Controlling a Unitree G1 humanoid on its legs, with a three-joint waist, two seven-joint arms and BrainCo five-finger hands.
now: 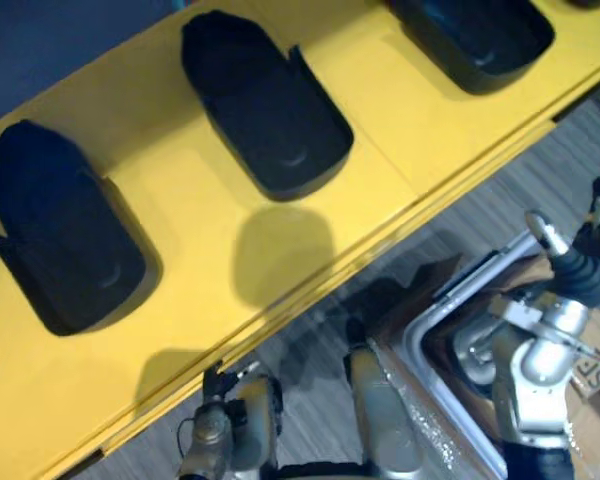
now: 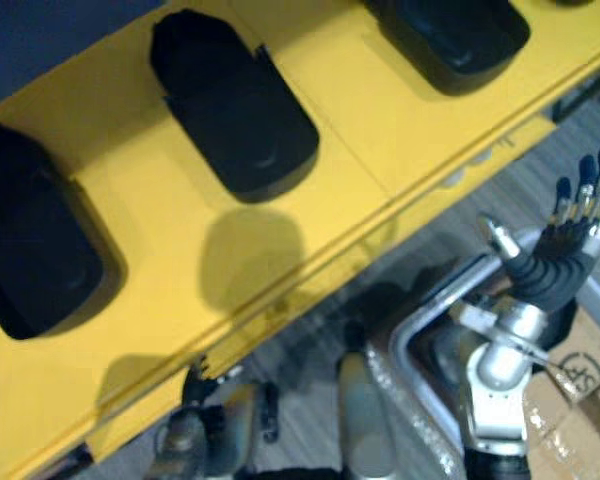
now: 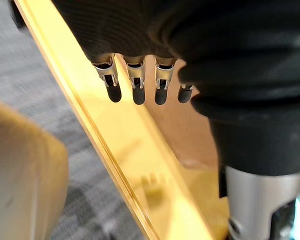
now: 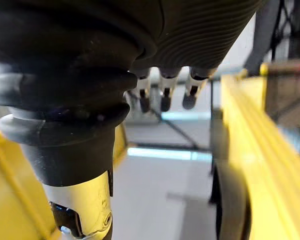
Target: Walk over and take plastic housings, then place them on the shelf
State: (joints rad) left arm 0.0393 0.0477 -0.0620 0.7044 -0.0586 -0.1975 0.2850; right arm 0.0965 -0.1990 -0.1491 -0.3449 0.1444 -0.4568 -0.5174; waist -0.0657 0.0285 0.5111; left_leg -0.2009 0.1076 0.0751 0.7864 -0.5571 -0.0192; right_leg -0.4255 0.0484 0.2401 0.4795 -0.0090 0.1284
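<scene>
we saw three black plastic housings lying on the yellow shelf (image 1: 280,250), hollow side up, in a slanting row and well apart from one another: the left housing (image 1: 60,235), the middle housing (image 1: 265,110) and the right housing (image 1: 475,35), the last cut off by the view's top. we could make out nothing inside their dark hollows. a wide bare stretch of shelf lay between the middle housing and the front edge (image 1: 380,235), which ran as a raised yellow lip.

below the edge, over the grey striped floor (image 1: 540,180), stood a bin (image 1: 450,300) with a silver rim; cardboard boxes (image 2: 580,370) stood inside it.

the right hand (image 2: 570,235) was raised off the shelf, near that bin, its fingers (image 2: 585,195) straight and released, with nothing in them. the left hand (image 3: 135,75) hung just beside the shelf's front lip, its fingers (image 3: 113,92) relaxed and grasping nothing. neither hand touched a housing.
</scene>
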